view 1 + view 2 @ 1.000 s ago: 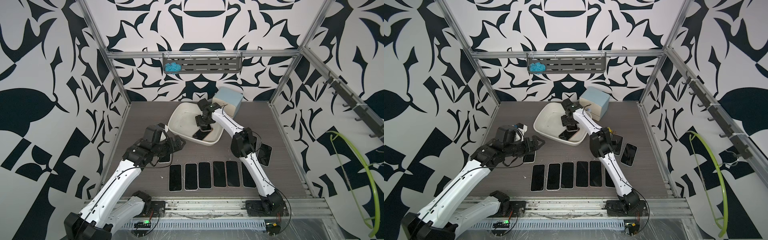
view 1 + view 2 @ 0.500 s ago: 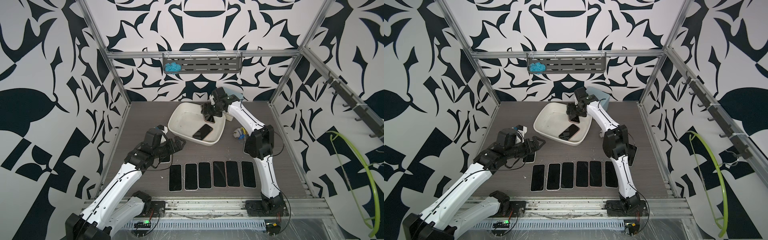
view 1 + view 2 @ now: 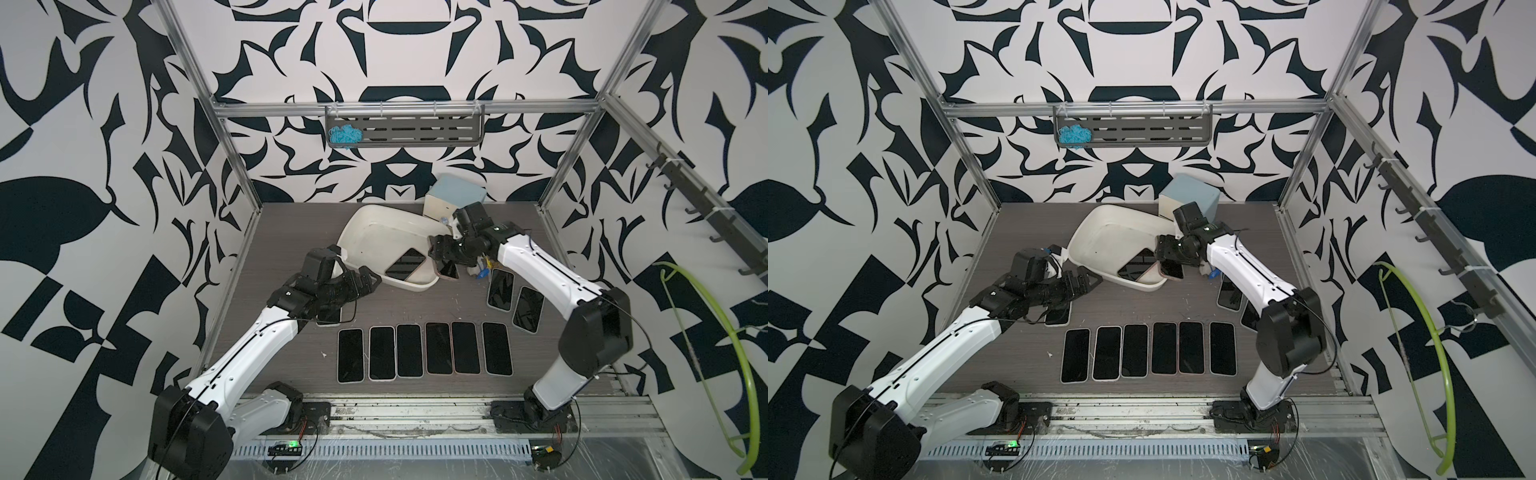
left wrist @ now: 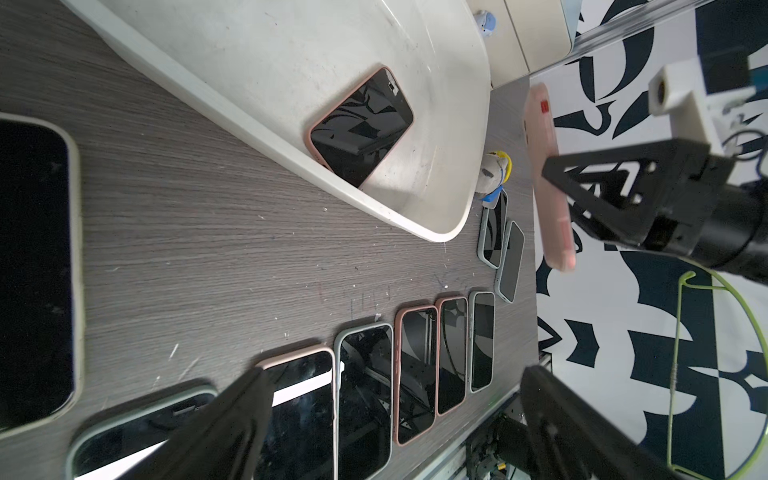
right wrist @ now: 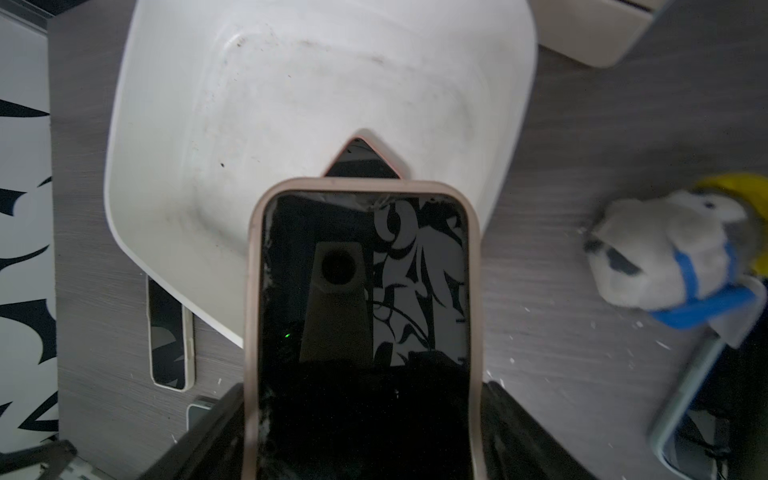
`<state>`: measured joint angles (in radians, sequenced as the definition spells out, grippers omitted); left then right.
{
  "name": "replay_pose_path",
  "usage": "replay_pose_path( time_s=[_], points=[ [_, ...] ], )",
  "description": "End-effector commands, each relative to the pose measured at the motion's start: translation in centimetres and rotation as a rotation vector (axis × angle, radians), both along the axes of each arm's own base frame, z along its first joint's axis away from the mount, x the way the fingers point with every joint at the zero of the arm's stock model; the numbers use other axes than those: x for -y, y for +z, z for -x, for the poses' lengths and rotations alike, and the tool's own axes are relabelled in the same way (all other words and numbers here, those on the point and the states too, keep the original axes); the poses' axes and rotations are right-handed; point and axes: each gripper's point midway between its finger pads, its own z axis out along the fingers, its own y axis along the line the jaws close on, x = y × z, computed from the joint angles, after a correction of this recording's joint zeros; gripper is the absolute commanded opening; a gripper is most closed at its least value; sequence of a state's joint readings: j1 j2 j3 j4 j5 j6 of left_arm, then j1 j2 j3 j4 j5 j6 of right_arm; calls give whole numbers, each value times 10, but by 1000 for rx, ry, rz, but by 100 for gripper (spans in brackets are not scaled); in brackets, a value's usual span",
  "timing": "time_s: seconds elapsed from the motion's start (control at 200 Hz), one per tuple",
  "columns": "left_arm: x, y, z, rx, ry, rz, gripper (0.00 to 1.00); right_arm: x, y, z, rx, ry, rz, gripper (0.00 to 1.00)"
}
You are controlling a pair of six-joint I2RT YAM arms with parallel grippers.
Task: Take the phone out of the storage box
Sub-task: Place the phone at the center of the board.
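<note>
Black-and-white patterned walls and an aluminium frame enclose a grey wood-grain worktop (image 3: 415, 303). At the left, the left tool (image 3: 368, 279) hangs with its jaws spread wide and nothing between them, just beside the near-left rim of the storage box (image 3: 376, 216). A lone phone (image 3: 332, 318) lies on the worktop under that arm. Toward the front, a row of six phones (image 3: 424, 350) lies side by side, screens up. The storage box, a shallow off-white tub, sits toward the back middle. One remaining phone (image 3: 405, 266) rests in it, screen up, tipped against the near wall. Just right of that, the right tool (image 3: 444, 257) is clamped on the long edges of a pink-cased phone (image 3: 448, 270), held tilted in the air at the box's near-right corner. The left wrist view shows it above the rim and touching nothing else. Further right, a pair of phones (image 3: 500, 289) lies on the worktop with a small plush toy (image 5: 673, 257) near them. A cream cabinet with a pale blue top (image 3: 457, 195) stands behind the box. As I judge it, the job is nearly done: nine phones already lie outside and a tenth is on its way out. What is left is to set it down, probably near the pair, and to fetch the last one from the tub.
</note>
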<state>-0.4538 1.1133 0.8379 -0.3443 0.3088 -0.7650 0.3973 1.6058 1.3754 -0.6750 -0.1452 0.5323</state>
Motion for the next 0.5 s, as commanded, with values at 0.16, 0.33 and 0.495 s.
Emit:
replay_pose_path(
  time_s=[0.16, 0.33, 0.495],
  points=[
    [13, 15, -6, 22, -54, 46, 100, 42, -12, 18, 28, -119, 11, 41],
    [10, 14, 1, 10, -51, 40, 100, 40, -44, 25, -44, -130, 4, 41],
    [-1, 11, 11, 12, -26, 26, 100, 38, -68, 19, -84, -138, 17, 41]
  ],
)
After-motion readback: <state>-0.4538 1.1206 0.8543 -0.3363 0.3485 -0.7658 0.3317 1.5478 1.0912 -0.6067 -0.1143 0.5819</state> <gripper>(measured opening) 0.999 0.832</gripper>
